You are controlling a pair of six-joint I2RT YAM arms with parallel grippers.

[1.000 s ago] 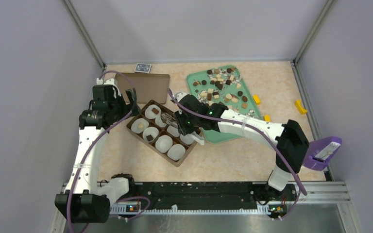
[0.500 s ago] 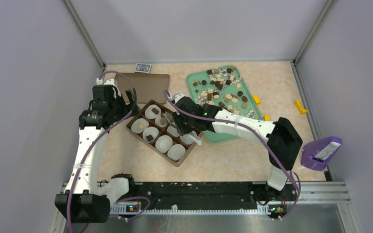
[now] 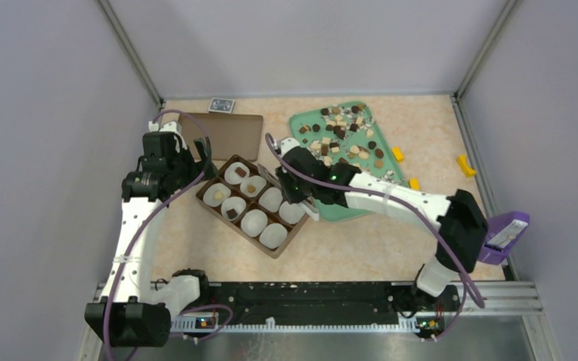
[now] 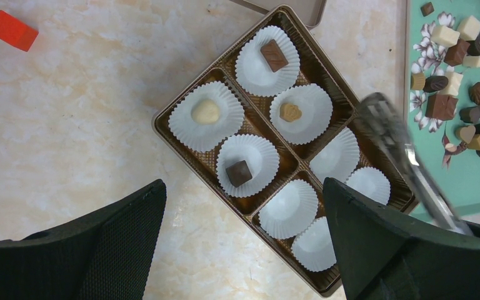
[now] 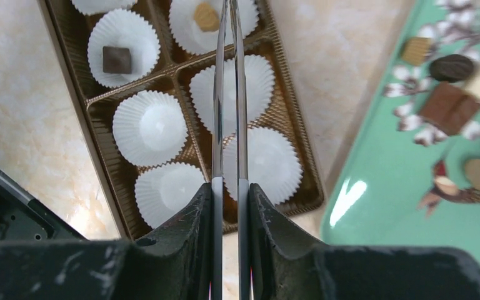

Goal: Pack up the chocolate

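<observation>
Over box (image 4: 257, 117) – right gripper (image 5: 230, 187) clamped on tweezers (image 5: 217, 94). Left gripper (image 4: 244, 187) spread, empty. Chocolate (image 3: 339, 135) mostly on tray (image 5: 387, 200), right of box; four pieces in cups. Next: nip one piece lightly – release low over empty cup (image 5: 151, 128).

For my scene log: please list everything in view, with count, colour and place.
Box: one, brown, centre.
Paper cups: eight, white, in box.
Packed chocolates: four, dark, tan, cream, in cups.
Loose chocolates: many, mixed, on tray.
Tray: one, green, right of box.
Lid: one, brown, behind box.
Yellow blocks: three, beside tray.
Red block: one, on table.
Card: one, blue, far edge.
Tweezers: one, metal, in right end effector.
Left end effector: one, black, open near box.
</observation>
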